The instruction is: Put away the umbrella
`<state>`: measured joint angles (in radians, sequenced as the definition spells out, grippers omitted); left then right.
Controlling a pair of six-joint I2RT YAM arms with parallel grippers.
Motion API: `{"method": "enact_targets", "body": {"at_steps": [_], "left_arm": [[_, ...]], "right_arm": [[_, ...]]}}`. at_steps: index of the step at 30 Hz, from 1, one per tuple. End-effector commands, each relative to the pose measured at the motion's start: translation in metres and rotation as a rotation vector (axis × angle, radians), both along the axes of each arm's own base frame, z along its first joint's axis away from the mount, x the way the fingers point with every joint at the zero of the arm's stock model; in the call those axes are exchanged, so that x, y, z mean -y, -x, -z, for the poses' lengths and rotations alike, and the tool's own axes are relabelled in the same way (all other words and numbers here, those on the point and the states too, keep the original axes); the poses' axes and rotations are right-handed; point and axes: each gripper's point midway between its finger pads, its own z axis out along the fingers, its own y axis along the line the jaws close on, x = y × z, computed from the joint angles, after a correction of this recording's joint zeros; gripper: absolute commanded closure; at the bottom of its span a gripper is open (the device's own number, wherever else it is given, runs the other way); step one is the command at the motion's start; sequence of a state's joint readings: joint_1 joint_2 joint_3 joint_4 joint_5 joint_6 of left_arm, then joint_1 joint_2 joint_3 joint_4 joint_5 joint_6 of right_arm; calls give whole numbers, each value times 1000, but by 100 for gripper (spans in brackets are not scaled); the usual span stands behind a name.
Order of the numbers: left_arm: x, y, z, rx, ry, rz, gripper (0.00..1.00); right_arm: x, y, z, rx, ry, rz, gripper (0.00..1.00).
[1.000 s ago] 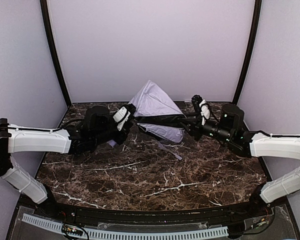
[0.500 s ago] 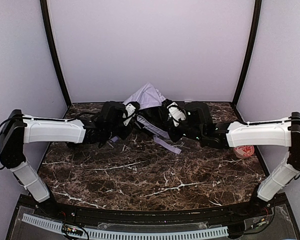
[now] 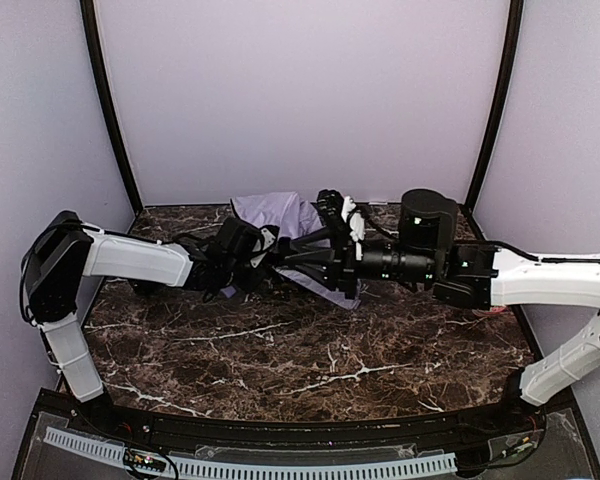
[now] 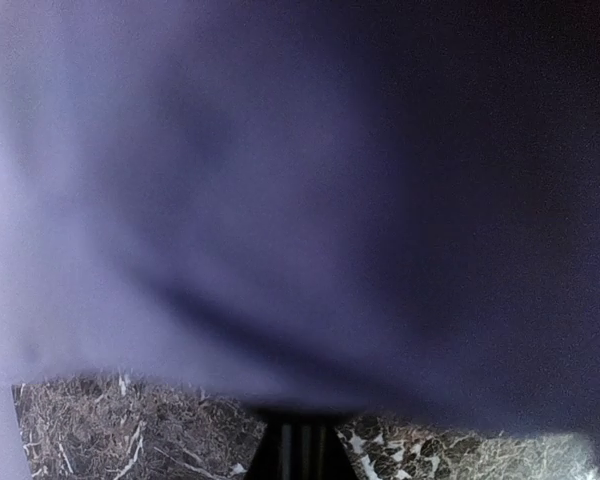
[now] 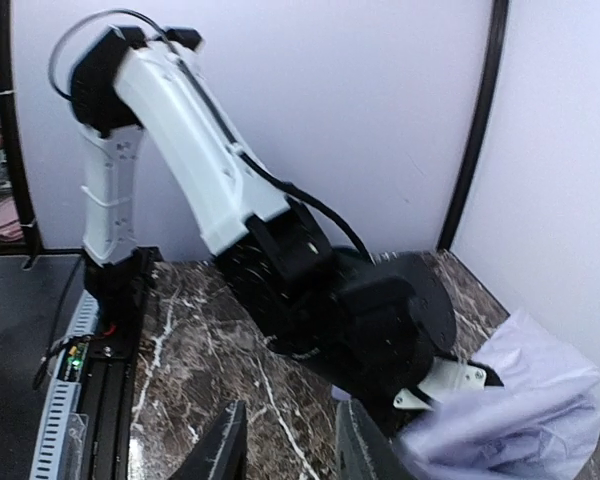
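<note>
umbrella on table, left gripper clenched on it (right gripper beside, jaws apart)

There is one umbrella and one dark marble table. The robot arms number two, the left arm and the right arm, with one gripper apiece, so two in all: the left gripper and the right gripper, whose wrist view shows two fingers. Black uprights number two, the left upright and the right upright, and there is one white slotted strip.
</note>
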<state>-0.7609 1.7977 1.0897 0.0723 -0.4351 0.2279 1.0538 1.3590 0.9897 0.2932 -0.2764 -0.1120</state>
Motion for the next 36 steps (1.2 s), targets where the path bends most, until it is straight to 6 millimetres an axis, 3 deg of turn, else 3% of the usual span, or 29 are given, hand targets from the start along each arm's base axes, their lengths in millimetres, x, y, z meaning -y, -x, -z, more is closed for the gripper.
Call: {"method": "enact_targets", "body": {"at_steps": [1, 5, 12, 15, 17, 20, 25, 28, 36], "left_arm": [[18, -6, -31, 45, 126, 68, 100], [37, 15, -38, 33, 194, 238, 100], [50, 54, -42, -3, 246, 448, 100], [53, 70, -43, -16, 241, 544, 100], [56, 82, -43, -37, 240, 612, 100], [60, 94, -40, -91, 234, 678, 100], [62, 97, -28, -176, 217, 692, 100], [65, 98, -30, -184, 238, 705, 100], [67, 103, -28, -229, 237, 720, 100]], "right_arm": [[13, 40, -41, 82, -110, -193, 67], [38, 5, -40, 43, -81, -81, 63], [91, -57, -21, 14, 43, 159, 56], [110, -69, 6, 39, 168, 221, 55], [117, -64, 32, 75, 274, 199, 52], [120, -33, 55, 145, 321, 59, 44], [107, 30, 51, 423, 253, -128, 25], [99, 39, 57, 450, 296, -133, 25], [68, 54, 64, 517, 290, -206, 8]]}}
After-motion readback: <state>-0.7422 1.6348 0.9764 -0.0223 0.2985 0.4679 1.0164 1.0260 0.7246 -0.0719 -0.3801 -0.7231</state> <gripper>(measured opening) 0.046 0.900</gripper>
